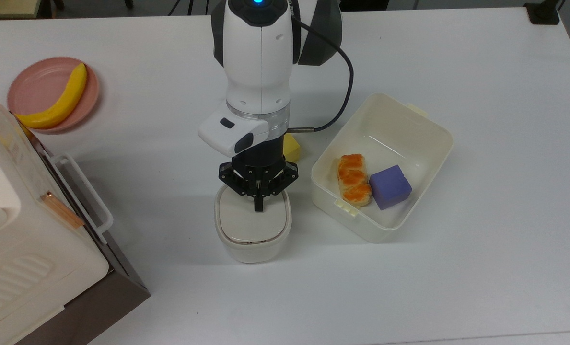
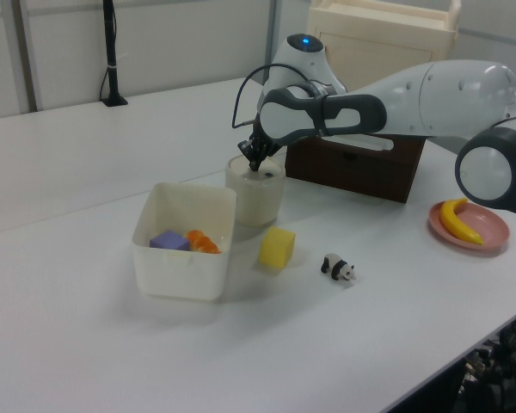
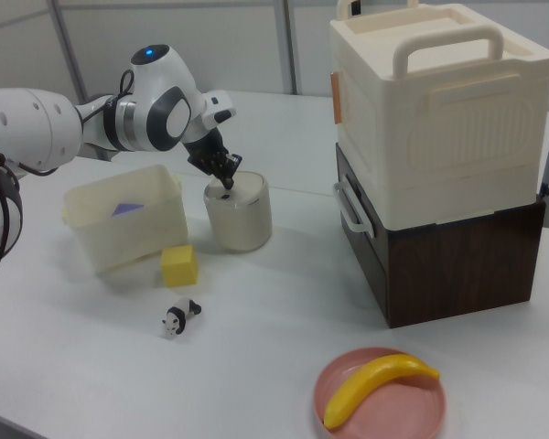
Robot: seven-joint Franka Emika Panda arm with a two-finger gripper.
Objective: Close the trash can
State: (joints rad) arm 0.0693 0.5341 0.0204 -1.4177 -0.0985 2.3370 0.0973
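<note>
- The gripper (image 1: 258, 207) is being held with its fingers closed together, tips pressed on the flat lid of the trash can (image 1: 252, 229).
- The trash can is being kept near the table (image 1: 457, 287) middle, just beside the cream tub (image 1: 424, 143).

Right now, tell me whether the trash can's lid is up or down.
Down. The lid lies flat across the trash can, level with its rim in the top view, with the shut gripper pressing on it.
</note>
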